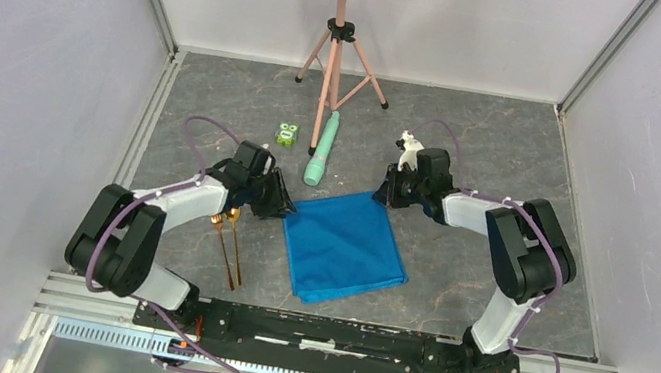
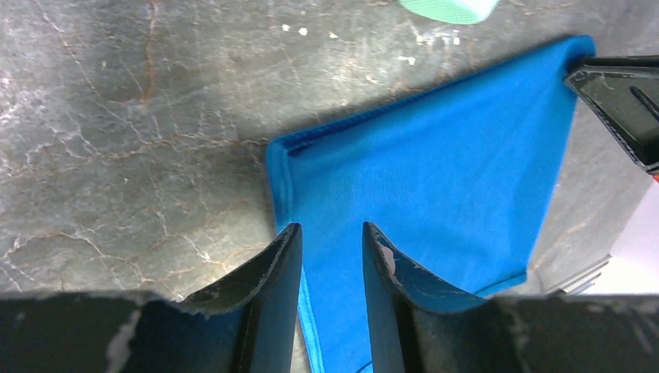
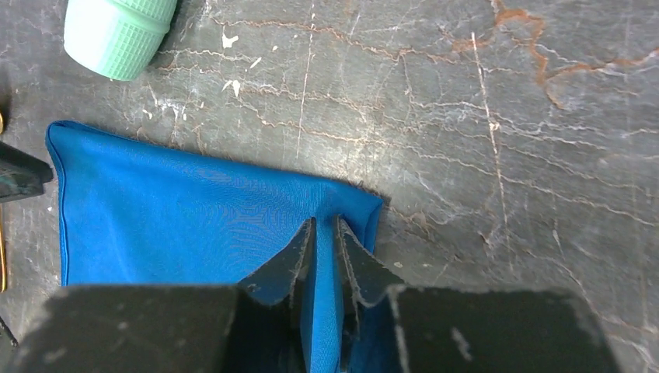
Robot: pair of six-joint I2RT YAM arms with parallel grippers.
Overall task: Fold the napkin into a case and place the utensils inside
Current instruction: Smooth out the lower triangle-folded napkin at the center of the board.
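Observation:
The bright blue napkin lies folded, roughly square, on the grey table between the arms. My left gripper is open at its far left corner; in the left wrist view the jaws stand apart over the cloth, near its left edge. My right gripper is at the far right corner. In the right wrist view it is shut on a ridge of the napkin, close to that corner. The gold fork and spoon lie side by side left of the napkin.
A pale green tube lies just beyond the napkin; it also shows in the right wrist view. A small green toy sits left of it. A pink tripod stands at the back. Walls enclose both sides.

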